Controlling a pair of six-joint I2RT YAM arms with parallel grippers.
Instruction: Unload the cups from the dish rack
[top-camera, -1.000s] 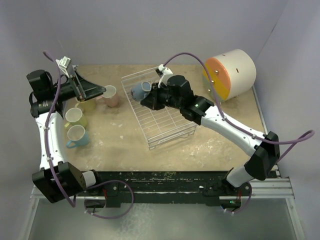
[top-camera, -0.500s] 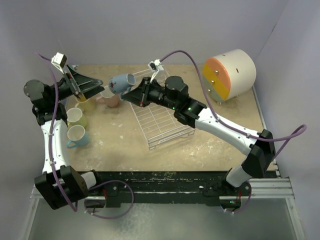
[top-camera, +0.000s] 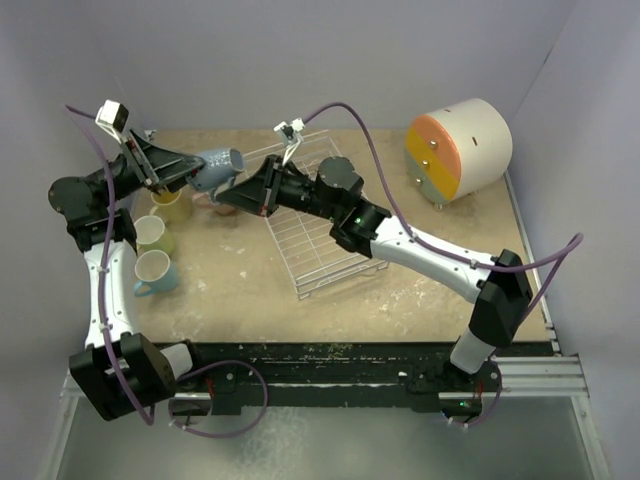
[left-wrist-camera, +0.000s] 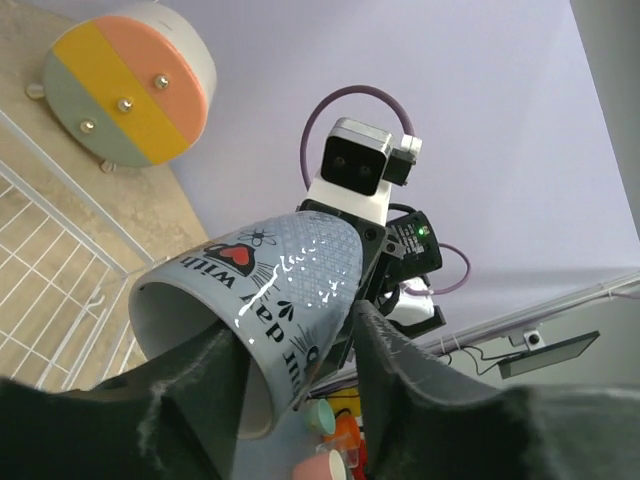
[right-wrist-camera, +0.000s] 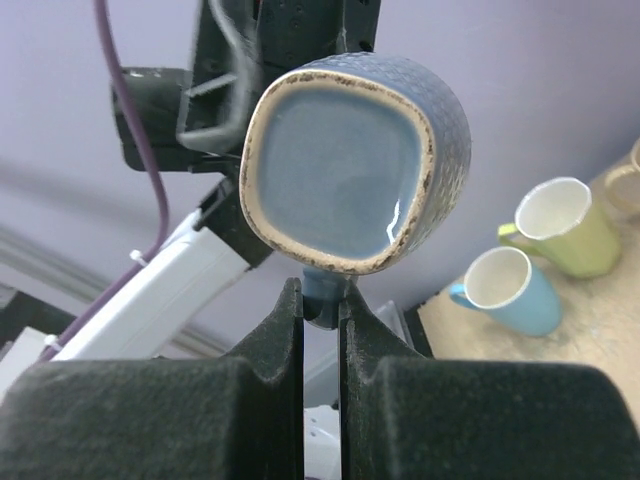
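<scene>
A grey-blue cup (top-camera: 216, 166) hangs in the air over the table's back left, between my two grippers. My right gripper (top-camera: 230, 192) is shut on its handle (right-wrist-camera: 322, 298), with the cup's base (right-wrist-camera: 340, 165) facing that wrist camera. My left gripper (left-wrist-camera: 292, 330) straddles the cup's wall (left-wrist-camera: 255, 290), one finger inside the mouth and the other against the outside. The wire dish rack (top-camera: 322, 236) holds nothing that I can see. On the table at left stand a cream-yellow cup (top-camera: 172, 206), a lime green cup (top-camera: 150, 235) and a light blue cup (top-camera: 153, 272). A pink cup (top-camera: 226, 208) is mostly hidden.
The round cream-and-orange drawer unit (top-camera: 460, 145) stands at the back right, beyond the rack. Both arms meet above the row of cups on the left. The rack (left-wrist-camera: 45, 250) lies tilted across the middle of the table.
My right arm lifted the grey-blue cup out of the rack and carried it left. My left gripper rose to meet it and closed from wide open onto the cup's wall.
</scene>
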